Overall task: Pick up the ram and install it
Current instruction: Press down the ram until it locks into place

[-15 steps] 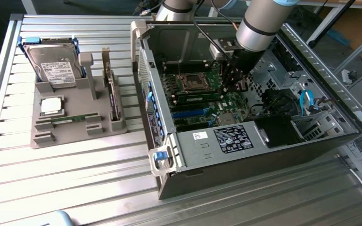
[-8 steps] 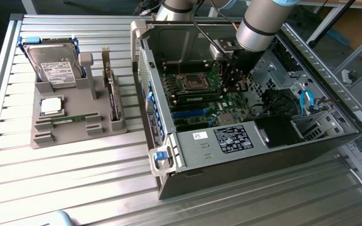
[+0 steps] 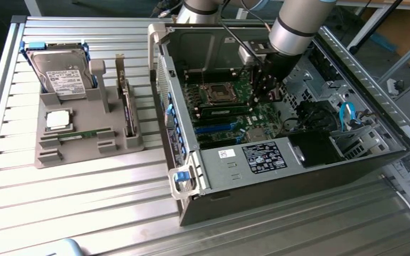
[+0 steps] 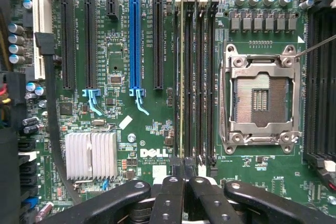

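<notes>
One ram stands edge-on, chips hidden.

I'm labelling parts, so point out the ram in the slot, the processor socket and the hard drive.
ram point(image 4: 181, 77), wrist view, middle of its top edge
socket point(image 4: 260, 100), wrist view, centre of the contact field
hard drive point(image 3: 61, 74), exterior view, its label

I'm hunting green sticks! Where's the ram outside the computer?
The ram stands on its edge in the grey tray at the exterior view's left, next to the square silver processor chip, left of the upright expansion card.
</notes>
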Robot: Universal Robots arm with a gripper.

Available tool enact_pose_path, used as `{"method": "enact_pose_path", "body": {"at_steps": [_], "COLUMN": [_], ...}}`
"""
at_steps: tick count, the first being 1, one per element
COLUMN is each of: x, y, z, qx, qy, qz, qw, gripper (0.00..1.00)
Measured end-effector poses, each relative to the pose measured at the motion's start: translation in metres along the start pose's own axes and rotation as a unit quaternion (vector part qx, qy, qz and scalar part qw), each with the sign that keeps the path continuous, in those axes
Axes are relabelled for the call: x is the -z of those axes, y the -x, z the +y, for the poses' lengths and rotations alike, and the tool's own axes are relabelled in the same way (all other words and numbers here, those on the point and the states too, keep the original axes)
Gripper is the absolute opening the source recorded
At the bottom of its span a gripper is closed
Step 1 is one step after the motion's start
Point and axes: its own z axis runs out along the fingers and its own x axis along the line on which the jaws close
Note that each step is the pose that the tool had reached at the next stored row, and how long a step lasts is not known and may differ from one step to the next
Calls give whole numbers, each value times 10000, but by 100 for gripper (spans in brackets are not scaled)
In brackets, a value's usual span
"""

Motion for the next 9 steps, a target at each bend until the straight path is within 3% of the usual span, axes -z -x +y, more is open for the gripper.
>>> {"method": "enact_pose_path", "body": {"at_steps": [5,9], "x": [132,174], "y": [1,2], "z": [1,1], "qx": [0,0], "qy": [0,0], "qz": [2,2], "qw": [10000,10000], "gripper": [11,11]}}
